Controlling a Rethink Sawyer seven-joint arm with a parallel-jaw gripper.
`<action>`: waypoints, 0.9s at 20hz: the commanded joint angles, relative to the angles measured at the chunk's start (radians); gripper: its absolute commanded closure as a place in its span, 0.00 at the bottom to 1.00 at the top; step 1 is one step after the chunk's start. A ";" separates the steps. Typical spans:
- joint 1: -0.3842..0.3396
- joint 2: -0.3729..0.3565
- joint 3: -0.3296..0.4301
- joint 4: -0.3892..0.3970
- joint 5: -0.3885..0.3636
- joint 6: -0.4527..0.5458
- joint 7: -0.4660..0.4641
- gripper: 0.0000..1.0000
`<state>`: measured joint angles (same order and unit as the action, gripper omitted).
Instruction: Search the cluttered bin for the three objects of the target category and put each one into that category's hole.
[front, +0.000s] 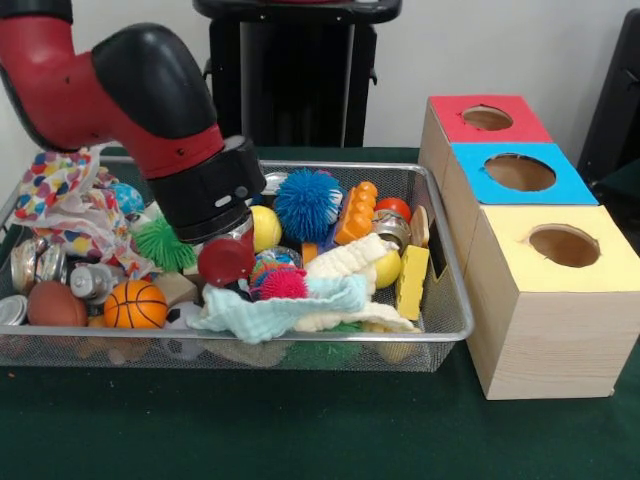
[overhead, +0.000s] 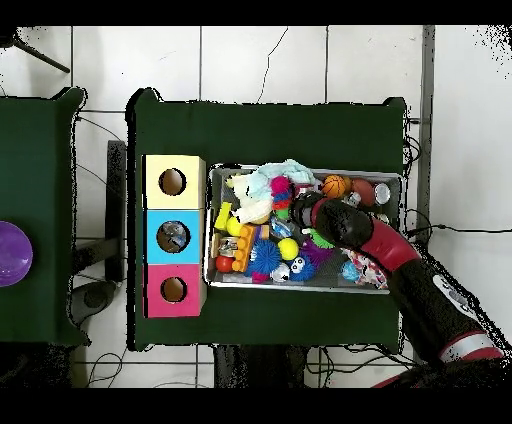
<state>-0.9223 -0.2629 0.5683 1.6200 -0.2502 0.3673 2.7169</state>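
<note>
The wire mesh bin (front: 300, 338) stands on the green table, packed with toys and cloths; it also shows in the overhead view (overhead: 212, 225). My red and black arm reaches down into its left-middle part. The gripper (front: 228, 262) is sunk among the clutter beside a pink spiky ball (front: 284, 284), and its end is hidden; overhead it shows near the bin's middle (overhead: 303, 210). I cannot pick out the clear plastic items with certainty. A pale see-through shape (front: 188, 345) lies against the front wall under a small basketball (front: 134, 304).
Three wooden boxes with holes stand right of the bin: red (front: 487, 118), blue (front: 520, 172), yellow (front: 565, 245). Something pale shows inside the blue box's hole (overhead: 173, 237). Metal cans (front: 30, 262), a dotted cloth (front: 60, 190), a blue spiky ball (front: 307, 203) and a pale cloth (front: 290, 305) fill the bin.
</note>
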 joint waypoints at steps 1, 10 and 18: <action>-0.012 0.246 0.201 0.002 -0.044 -0.062 -0.216 0.00; 0.028 0.215 0.155 0.004 -0.030 -0.025 -0.109 0.00; 0.129 0.104 0.029 0.031 0.047 0.144 0.010 0.00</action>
<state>-0.9373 -0.2294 0.6153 1.6281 -0.2379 0.3886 2.7169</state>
